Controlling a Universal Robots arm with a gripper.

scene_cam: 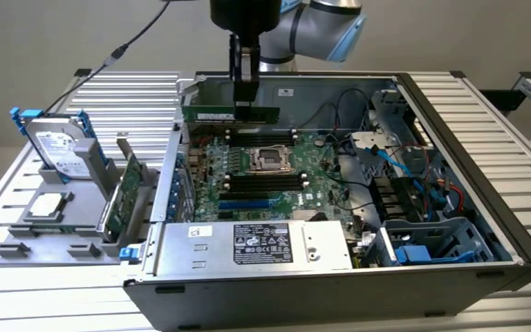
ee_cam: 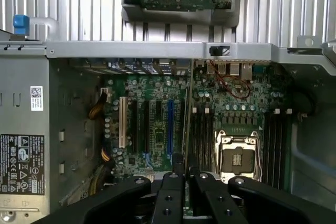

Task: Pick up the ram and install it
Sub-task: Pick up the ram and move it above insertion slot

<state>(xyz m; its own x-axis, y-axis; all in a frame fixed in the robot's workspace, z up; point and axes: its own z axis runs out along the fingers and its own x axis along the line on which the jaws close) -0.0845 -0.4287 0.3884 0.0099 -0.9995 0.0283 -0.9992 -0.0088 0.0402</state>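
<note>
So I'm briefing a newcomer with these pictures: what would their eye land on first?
First the gripper, shut on the ram, holding the green stick level over the open computer case near its far wall. Next the motherboard with its bare CPU socket in the middle. On the exterior view's left, a hard drive with blue rails stands in a grey holder.

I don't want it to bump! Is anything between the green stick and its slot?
Nothing visible is in the way. The hand holds the ram above the black slots beside the processor socket, and the cables lie off to the exterior view's right.
</note>
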